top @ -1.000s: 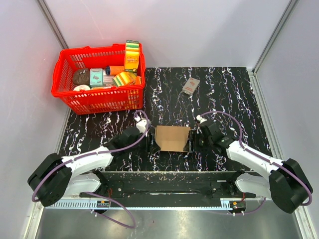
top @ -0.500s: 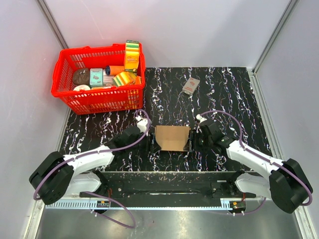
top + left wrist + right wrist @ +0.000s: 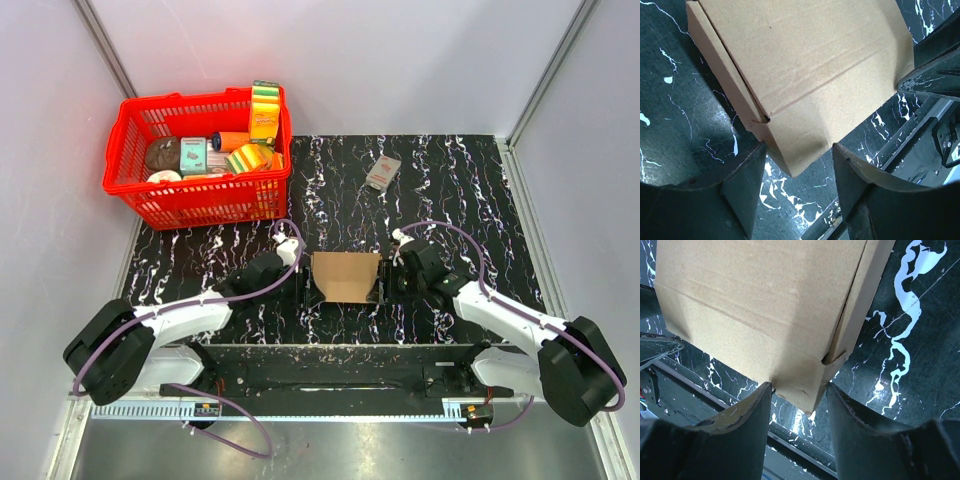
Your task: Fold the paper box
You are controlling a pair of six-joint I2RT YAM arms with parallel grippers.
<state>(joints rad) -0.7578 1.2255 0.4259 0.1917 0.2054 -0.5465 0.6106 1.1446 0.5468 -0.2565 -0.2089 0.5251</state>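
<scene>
Far left, back of the black white-veined worktop: red plastic basket of groceries, well apart from the work.

Left gripper: jaws apart, astride the near-left corner of the plain brown cardboard paper box. There is no clear gap on either side. No change in spread over the last second, though the left arm has shifted a little.

The box lies flat on the worktop at centre, between the two grippers, already a slim closed shape with a side flap seam showing. It has not moved.

Beyond it, the small grey-and-red printed packet lies untouched.

Right gripper: jaws have drawn in around the box's near-right corner and sit at or nearly on the card. Whether they actually pinch it cannot be told.

Judgement: the right side is closing for a hold, probably to steady or press the end flap.
</scene>
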